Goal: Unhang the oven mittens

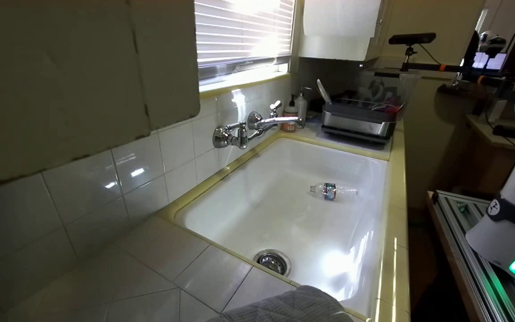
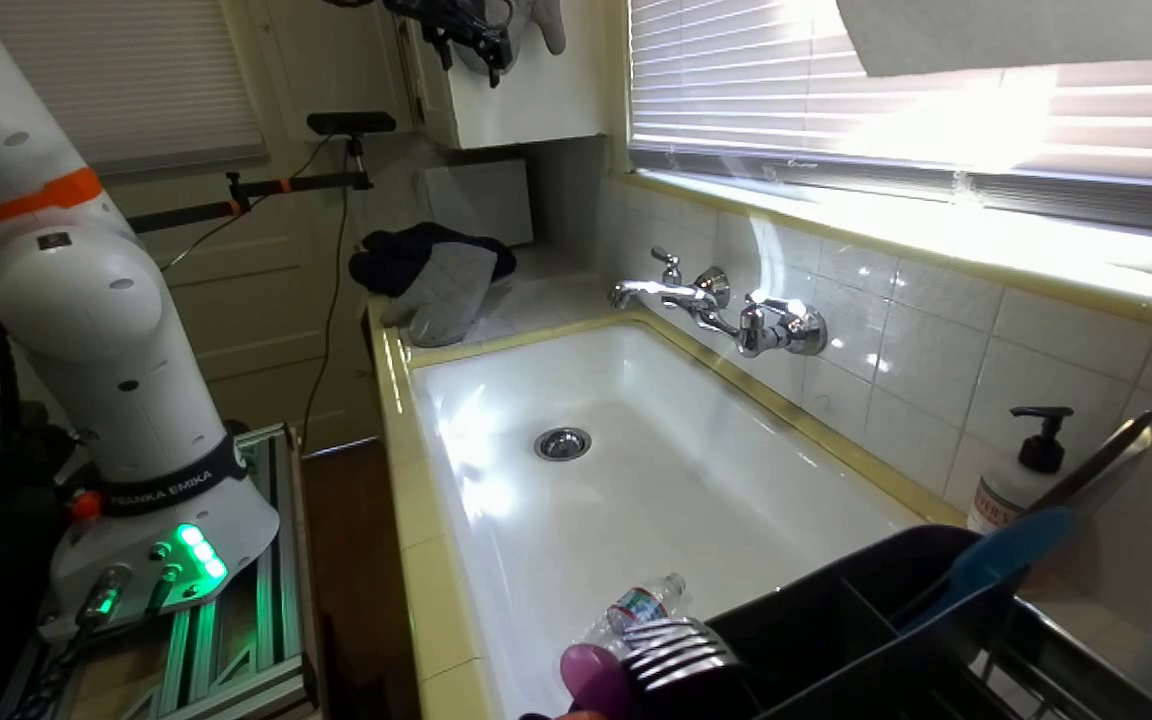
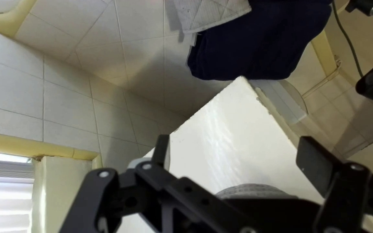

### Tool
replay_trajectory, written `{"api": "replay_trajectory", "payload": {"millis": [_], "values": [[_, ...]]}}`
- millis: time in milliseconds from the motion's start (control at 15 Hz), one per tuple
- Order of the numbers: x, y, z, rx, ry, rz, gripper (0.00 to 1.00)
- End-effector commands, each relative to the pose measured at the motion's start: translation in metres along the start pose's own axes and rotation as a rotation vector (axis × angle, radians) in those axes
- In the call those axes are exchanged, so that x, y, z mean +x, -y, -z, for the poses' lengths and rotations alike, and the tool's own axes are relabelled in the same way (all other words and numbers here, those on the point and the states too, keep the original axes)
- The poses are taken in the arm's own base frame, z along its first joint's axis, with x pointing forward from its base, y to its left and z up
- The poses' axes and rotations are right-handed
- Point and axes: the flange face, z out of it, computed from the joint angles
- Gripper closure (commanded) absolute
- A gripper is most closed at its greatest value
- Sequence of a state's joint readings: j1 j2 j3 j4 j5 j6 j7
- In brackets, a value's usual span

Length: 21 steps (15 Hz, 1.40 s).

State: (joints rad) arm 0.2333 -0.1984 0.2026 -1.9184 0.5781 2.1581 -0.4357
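A grey padded oven mitten (image 2: 550, 25) hangs against the side of the white cabinet (image 2: 531, 100); its upper part is cut off in that exterior view. My gripper (image 2: 471, 62) is in front of it and hides part of it. From the wrist, only a rounded strip of the mitten (image 3: 253, 191) shows behind the black gripper body. My gripper (image 3: 240, 158) stands wide open, with the bare cabinet face visible between its pads. Quilted grey fabric, like a mitten (image 2: 451, 285), lies over dark navy cloth (image 2: 386, 265) on the counter below.
A white sink (image 1: 257, 205) with a plastic bottle (image 1: 329, 191) lies below, with a wall faucet (image 1: 280, 120) beside it. A dish rack (image 1: 358, 120) stands at one end. A camera on a mount (image 2: 351, 123) and a blind-covered window (image 2: 786, 90) flank the cabinet.
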Motion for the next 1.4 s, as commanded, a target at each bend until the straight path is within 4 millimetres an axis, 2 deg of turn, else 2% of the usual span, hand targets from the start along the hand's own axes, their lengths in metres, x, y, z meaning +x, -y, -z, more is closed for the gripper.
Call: {"api": "replay_trajectory", "payload": {"millis": [0, 467, 733, 800, 933, 1333], "values": [[0.017, 0.015, -0.004, 0.012, -0.089, 0.088, 0.0], [0.045, 0.026, 0.011, -0.047, -0.329, 0.241, 0.0], [0.055, 0.025, 0.005, -0.035, -0.413, 0.282, 0.0], [0.056, 0.025, 0.003, -0.028, -0.424, 0.292, 0.25], [0.058, 0.024, 0.001, -0.019, -0.448, 0.308, 0.34], [0.065, 0.019, 0.013, -0.037, -0.584, 0.361, 0.79]]}}
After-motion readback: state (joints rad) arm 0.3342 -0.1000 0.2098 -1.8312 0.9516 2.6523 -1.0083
